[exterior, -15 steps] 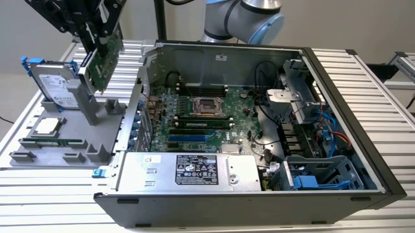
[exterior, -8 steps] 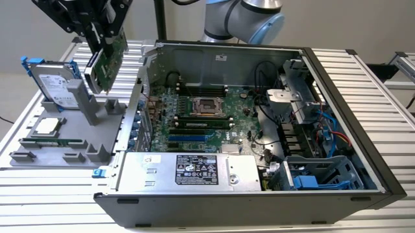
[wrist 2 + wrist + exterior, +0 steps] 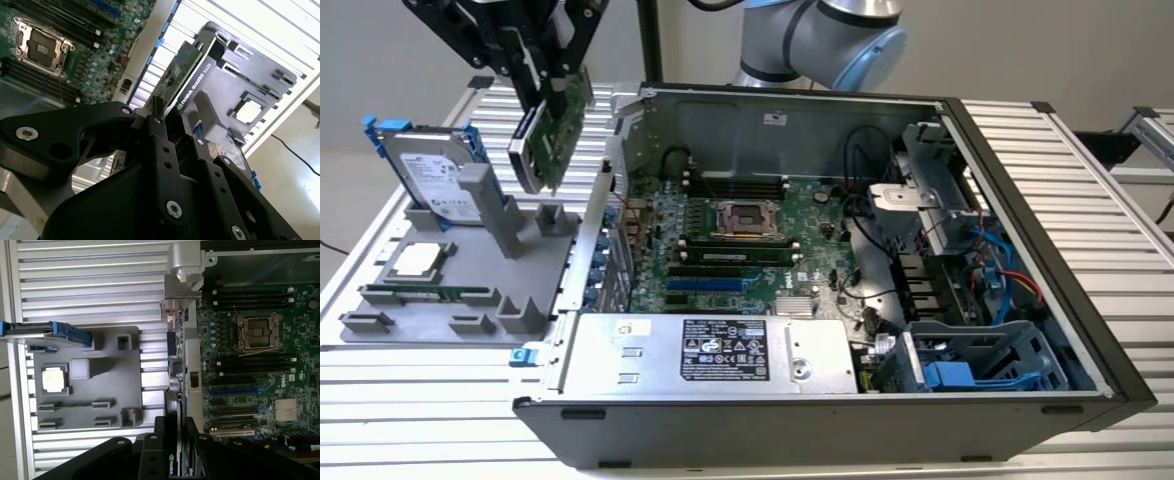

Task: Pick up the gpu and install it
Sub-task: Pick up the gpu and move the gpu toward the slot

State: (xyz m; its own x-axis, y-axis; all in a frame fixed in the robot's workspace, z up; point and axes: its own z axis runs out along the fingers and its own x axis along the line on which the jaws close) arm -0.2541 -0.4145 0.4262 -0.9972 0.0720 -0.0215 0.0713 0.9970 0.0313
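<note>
One gpu (image 3: 550,135) is held clamped and tilted in the gripper (image 3: 550,85), over the grey holder (image 3: 447,300) below, with the hard drive (image 3: 434,178) near beside and the case wall (image 3: 595,225) between it and the motherboard (image 3: 734,250); its gripped edge is hidden.

Bright, even light, soft shadows; the ribbed table (image 3: 260,25) glares white in the second wrist view.

The black two-fingered gripper (image 3: 547,75) is held high and pointed downward, clamped on the green-boarded, black-shrouded gpu (image 3: 550,135); the grey, blue-capped arm joint (image 3: 834,35) is seen toward the exterior view's right.
</note>
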